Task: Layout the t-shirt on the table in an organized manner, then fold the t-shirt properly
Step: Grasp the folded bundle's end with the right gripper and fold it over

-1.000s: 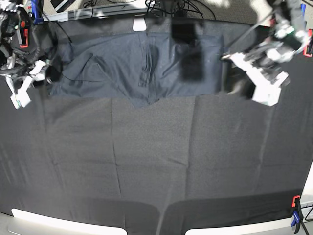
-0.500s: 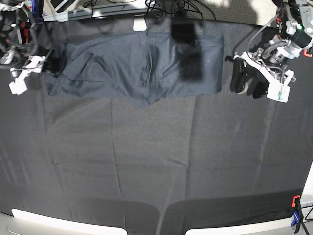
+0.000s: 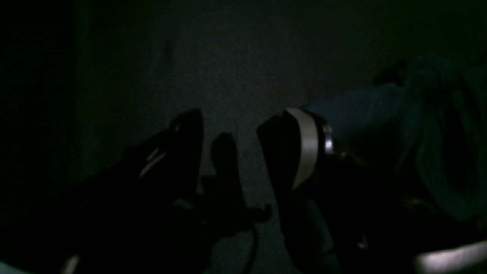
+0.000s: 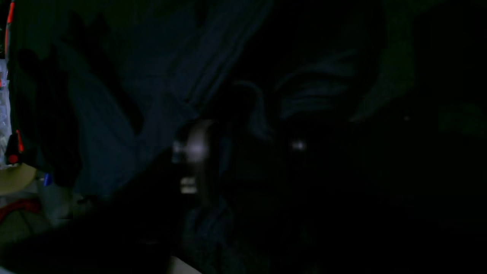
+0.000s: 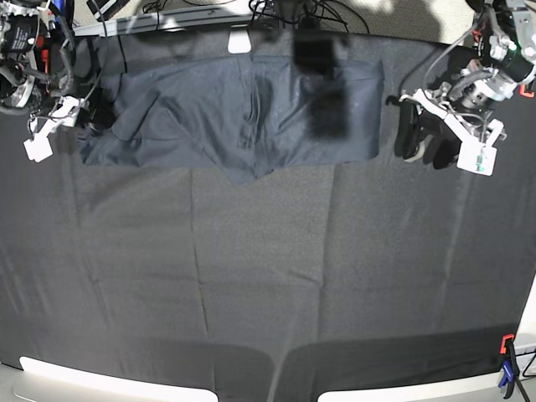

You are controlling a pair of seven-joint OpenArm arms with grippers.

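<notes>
Black cloth covers the table (image 5: pixel 268 293), and its whole near half is seen bare, with a red and blue clamp (image 5: pixel 506 368) at the near right corner. Farther back, along the far edge, the t-shirt (image 5: pixel 243 117) is laid as a wide flattened band. Its long axis is judged to run across the table, from one arm to the other; which end is collar and which hem cannot be told. A small fold is seen hanging toward the near side at its middle.

The left gripper (image 5: pixel 419 138) is held just off the shirt's end on the base view's right, fingers parted and nothing between them, as the left wrist view confirms. The right gripper (image 5: pixel 75 117) is placed at the opposite end, right at the cloth's edge; whether it is clenched on fabric cannot be told, the right wrist view being too dark.

For the step in hand, both ends should be pinched at matching corners and drawn evenly, so that the fabric is not skewed or bunched.
</notes>
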